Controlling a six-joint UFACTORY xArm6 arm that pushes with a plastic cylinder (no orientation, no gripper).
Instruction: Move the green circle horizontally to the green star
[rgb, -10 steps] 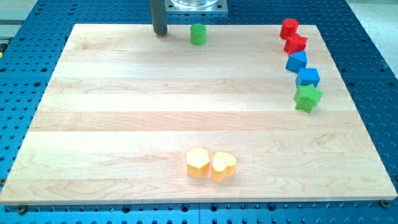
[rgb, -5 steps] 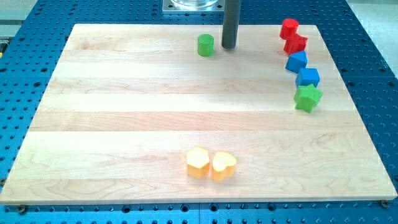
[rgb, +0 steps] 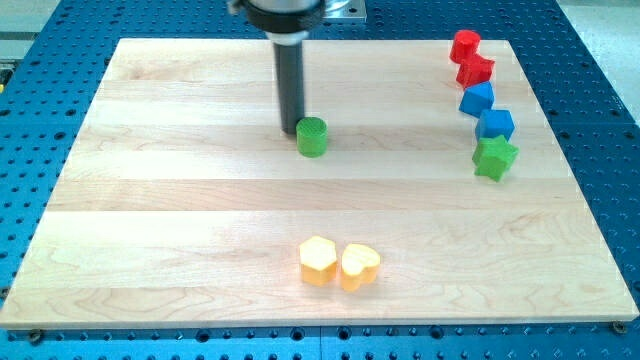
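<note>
Wooden board (rgb: 150, 200) on blue perforated table: the green circle (rgb: 312, 136) now sits lower, near mid-board, well left of the green star (rgb: 494, 157). I see my tip (rgb: 290, 132) has crossed to its upper left, touching it, rod upright. No pincer fitted.

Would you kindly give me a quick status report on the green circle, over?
My tip touching green circle, on its upper left. Green star far to the view's right, slightly lower. Nothing between them.
</note>
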